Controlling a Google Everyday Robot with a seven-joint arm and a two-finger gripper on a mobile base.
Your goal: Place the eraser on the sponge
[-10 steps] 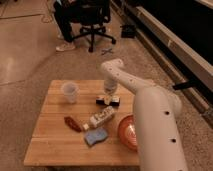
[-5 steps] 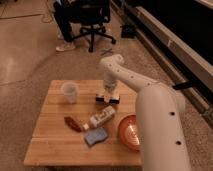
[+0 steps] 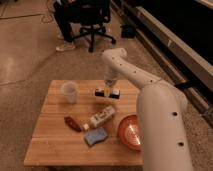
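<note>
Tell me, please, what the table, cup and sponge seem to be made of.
The table looks like matte wood: tan, with faint plank lines. The cup is probably translucent plastic, as it is whitish and partly see-through. The sponge seems to be soft foam: light blue and dull. The gripper hangs over the table's far half, beyond the eraser.

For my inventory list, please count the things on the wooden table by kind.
Cup: 1
Eraser: 1
Sponge: 1
Bowl: 1
Dark red-brown object: 1
Bottle: 1
Total: 6
The gripper is over the table, beyond the eraser.
</note>
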